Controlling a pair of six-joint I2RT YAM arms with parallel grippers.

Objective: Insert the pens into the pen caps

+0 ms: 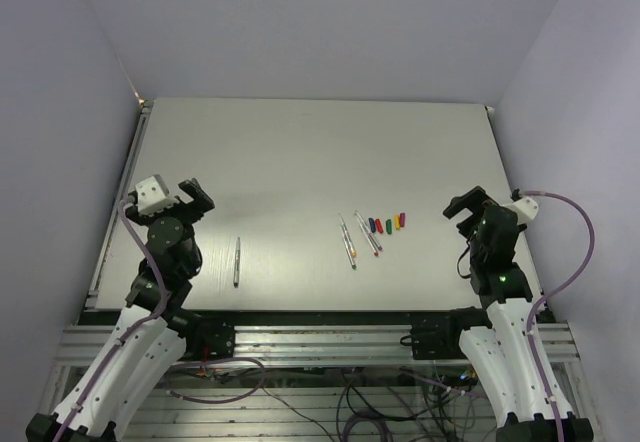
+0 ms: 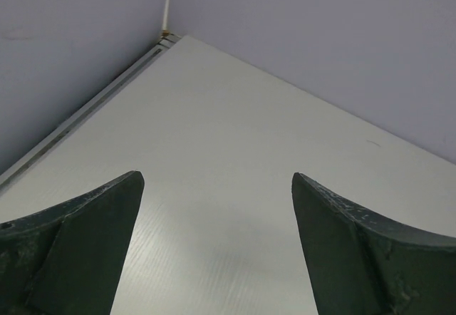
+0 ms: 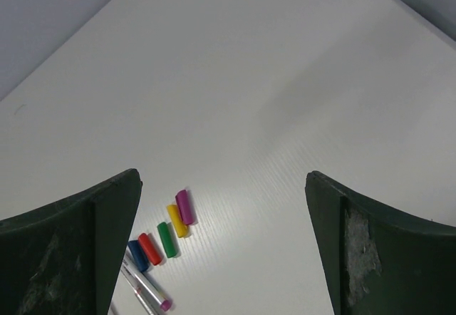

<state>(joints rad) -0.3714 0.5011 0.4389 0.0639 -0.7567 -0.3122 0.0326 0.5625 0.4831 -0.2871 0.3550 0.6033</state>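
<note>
**Both hands spread, pens and caps on the counter between them**

In the top view the left hand (image 1: 188, 202) hangs over the left side of the counter (image 1: 300, 152), its fingers spread wide and holding nothing. Its wrist view shows only bare counter between the two fingertips (image 2: 128, 187). A lone pen (image 1: 237, 261) lies just right of this hand and a little nearer the bases, running roughly away from the arms, clear of the fingers.

The other pens (image 1: 358, 239) lie right of the middle, in a loose slanted bundle, some touching or crossing; their exact number is hard to tell. Just right of them the caps (image 1: 386, 225) sit in a short row, side by side: blue (image 3: 137, 255), red (image 3: 149, 249), green (image 3: 167, 239), yellow (image 3: 177, 220), magenta (image 3: 184, 207). No cap is on a pen.

The right hand (image 1: 465, 212) is near the counter's right edge, to the right of the caps and apart from them. Its fingers are also spread and empty. In its wrist view the caps show beside the left fingertip (image 3: 114, 201), low in the gap, with a magenta-tipped pen (image 3: 146, 292) just below the blue cap.
</note>
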